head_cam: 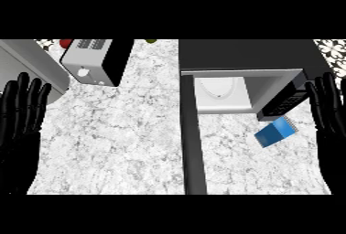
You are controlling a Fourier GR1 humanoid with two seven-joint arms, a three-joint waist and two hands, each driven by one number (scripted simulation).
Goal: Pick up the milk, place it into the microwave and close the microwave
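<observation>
In the head view, the right hand (329,109) shows at the right edge, fingers straight up and apart, holding nothing. The left hand (20,119) shows at the left edge the same way, open and empty.

The milk (276,133) is a small blue carton. It sits turned at a slant on the tabletop (121,137), just to the left of the right hand and not touching it. The microwave (243,55) is up and to the left of the right hand, past the milk. Its door (192,146) is wide open and sticks out toward the robot, on the far side of the milk from the right hand. The black button panel (287,103) is just above the milk.

The milk is not yet picked up, so that looks like the step to do. The right hand is the near one, so it should go. It would do well to come down, turn to match the slant, and curl round the carton's middle. Lifting straight up first should keep the milk from bumping the button panel. The left hand is on the door's other side, so it could push the door shut later.
</observation>
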